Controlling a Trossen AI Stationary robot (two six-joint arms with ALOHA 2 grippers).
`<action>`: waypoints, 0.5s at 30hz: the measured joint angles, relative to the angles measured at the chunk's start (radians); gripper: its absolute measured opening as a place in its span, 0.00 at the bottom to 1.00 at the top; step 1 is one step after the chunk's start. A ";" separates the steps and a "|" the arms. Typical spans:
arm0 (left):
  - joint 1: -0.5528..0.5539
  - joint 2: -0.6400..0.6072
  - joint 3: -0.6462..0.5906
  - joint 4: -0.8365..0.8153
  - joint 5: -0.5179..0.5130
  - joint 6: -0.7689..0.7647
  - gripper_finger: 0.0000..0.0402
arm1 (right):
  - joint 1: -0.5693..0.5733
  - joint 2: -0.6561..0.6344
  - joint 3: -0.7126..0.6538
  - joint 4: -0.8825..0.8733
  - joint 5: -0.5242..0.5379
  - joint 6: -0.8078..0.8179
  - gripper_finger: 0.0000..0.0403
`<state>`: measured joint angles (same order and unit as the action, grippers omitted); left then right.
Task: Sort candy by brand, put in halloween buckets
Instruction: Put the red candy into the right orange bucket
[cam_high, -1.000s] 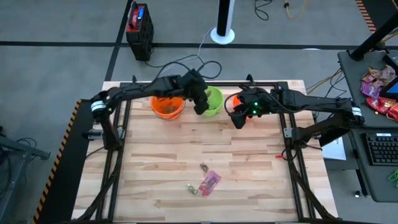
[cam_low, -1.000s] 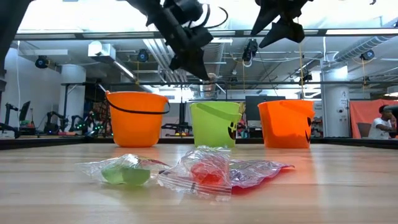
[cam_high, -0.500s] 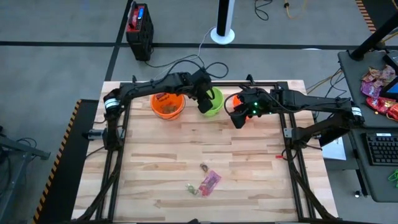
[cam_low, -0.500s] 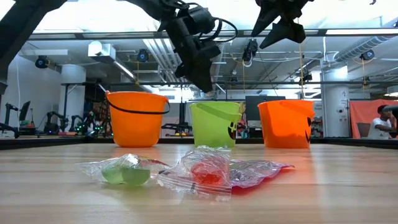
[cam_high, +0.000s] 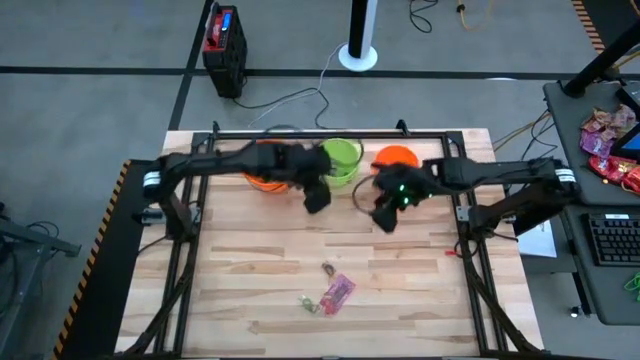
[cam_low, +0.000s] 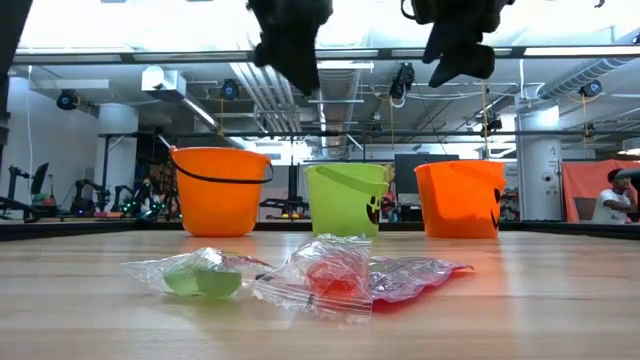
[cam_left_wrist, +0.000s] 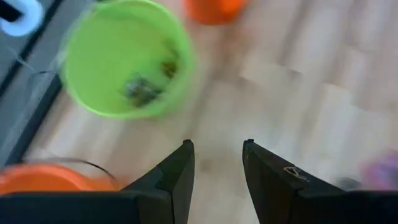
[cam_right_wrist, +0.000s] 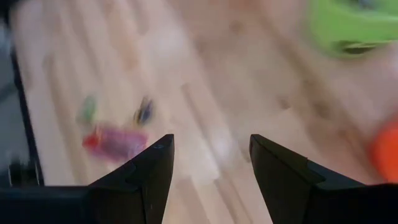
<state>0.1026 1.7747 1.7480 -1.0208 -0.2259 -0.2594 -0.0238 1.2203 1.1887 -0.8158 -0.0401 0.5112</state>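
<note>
Three halloween buckets stand in a row at the table's far side: an orange one (cam_low: 220, 190), a lime green one (cam_high: 343, 160) with small pieces inside (cam_left_wrist: 140, 87), and a second orange one (cam_high: 397, 157). The candy lies near the table's front: a pink packet (cam_high: 338, 290), a green piece (cam_high: 308, 302) and a dark piece (cam_high: 327, 268). My left gripper (cam_left_wrist: 216, 149) hangs open and empty just in front of the green bucket. My right gripper (cam_right_wrist: 211, 146) hangs open and empty in front of the right orange bucket, with the candy (cam_right_wrist: 118, 140) far ahead of it.
The bare wooden tabletop (cam_high: 250, 260) stretches between the buckets and the candy. A black frame (cam_high: 190, 250) runs along the table's sides. Off the table at the right stand a keyboard (cam_high: 612, 238) and a heap of pink and red packets (cam_high: 605, 135).
My left gripper has swung from above the green bucket toward the table's near edge and now hangs in front of the bucket. My right gripper has moved a little toward the near edge. The candy and the buckets have stayed put.
</note>
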 joint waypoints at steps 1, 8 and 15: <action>-0.028 -0.012 -0.004 -0.007 -0.001 -0.031 0.30 | 0.021 0.012 -0.008 0.011 -0.018 -0.037 0.50; -0.234 -0.057 -0.008 -0.086 -0.222 -0.176 0.30 | 0.168 0.125 -0.050 0.176 -0.068 -0.310 0.50; -0.350 -0.094 -0.010 -0.183 -0.288 -0.243 0.30 | 0.277 0.320 -0.046 0.343 -0.064 -0.471 0.50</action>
<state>-0.2472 1.6812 1.7382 -1.2037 -0.5138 -0.5020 0.2530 1.5403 1.1426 -0.4729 -0.1043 0.0405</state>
